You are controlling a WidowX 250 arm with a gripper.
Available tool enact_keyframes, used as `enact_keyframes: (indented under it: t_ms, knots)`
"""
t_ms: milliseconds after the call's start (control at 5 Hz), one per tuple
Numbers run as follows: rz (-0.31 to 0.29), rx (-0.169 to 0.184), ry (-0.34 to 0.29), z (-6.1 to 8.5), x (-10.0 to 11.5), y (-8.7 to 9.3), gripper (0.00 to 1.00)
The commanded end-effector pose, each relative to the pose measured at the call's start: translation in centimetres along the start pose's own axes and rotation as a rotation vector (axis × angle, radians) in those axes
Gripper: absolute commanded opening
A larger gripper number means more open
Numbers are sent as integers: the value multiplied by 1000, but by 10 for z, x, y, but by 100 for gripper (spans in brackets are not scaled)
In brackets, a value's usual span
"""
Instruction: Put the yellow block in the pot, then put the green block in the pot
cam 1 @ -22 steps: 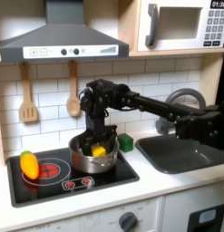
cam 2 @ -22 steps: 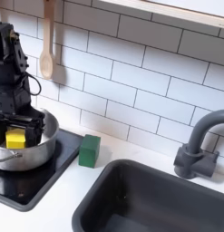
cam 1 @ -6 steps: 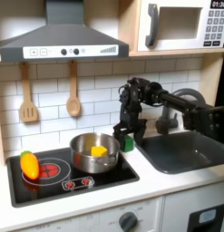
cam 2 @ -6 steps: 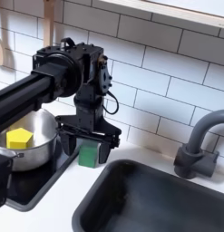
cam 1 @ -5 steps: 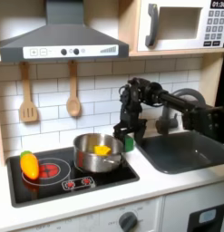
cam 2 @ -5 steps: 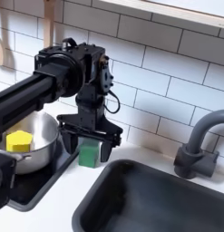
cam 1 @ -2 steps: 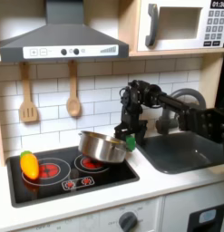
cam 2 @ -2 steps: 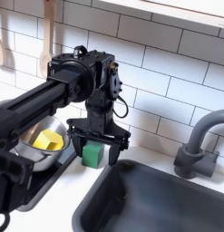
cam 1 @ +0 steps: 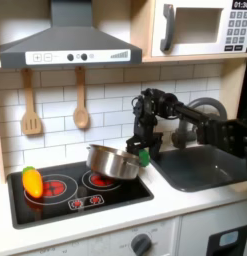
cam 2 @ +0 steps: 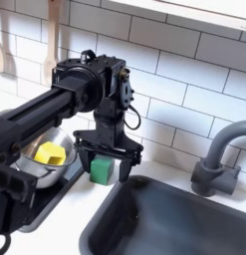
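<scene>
Yellow block [cam 2: 50, 154] sits inside the pot [cam 2: 35, 175] in the second exterior view, lying against the inner wall. Pot is tilted: in the first exterior view the pot [cam 1: 115, 161] leans with its open mouth toward the first exterior view's right, its lowered edge by my tool. It sits over the black stovetop [cam 1: 65, 192], at the right burner.

Green block [cam 2: 101, 168] is just beside the pot, on the second exterior view's right of it, at the stovetop's edge near the sink [cam 2: 194, 224]. In the first exterior view the green block [cam 1: 143, 156] peeks out just right of the pot rim, under my arm.

My tool [cam 2: 100, 167] is down at the green block, one finger [cam 2: 79, 159] on each side of it. Jaws are spread with the block between them; whether the pads actually touch the block I cannot tell, so grip or no grip is unclear. In the first exterior view my tool [cam 1: 141, 153] sits low, right against the pot's lowered edge.

Around that: orange-yellow toy vegetable [cam 1: 32, 181] on the left burner in the first exterior view, well apart from the pot. Grey faucet [cam 2: 220, 157] behind the sink. Two wooden utensils [cam 1: 31, 107] hang on the white tile wall, range hood [cam 1: 65, 42] above, microwave [cam 1: 203, 27] top right.
</scene>
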State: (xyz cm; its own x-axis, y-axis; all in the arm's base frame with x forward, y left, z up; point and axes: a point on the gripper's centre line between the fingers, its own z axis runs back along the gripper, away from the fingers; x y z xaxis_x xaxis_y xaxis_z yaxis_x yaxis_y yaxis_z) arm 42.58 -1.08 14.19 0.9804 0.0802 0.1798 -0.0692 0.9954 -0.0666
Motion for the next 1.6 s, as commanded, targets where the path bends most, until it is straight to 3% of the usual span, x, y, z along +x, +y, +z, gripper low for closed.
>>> enact_keyframes:
  t_ms: [0,400,1400]
  knots:
    - [-10,-31,-16,18,-3,-2,100]
    - [8,-50,-59,44,-6,6,100]
    - [39,-25,-46,27,-4,5,100]
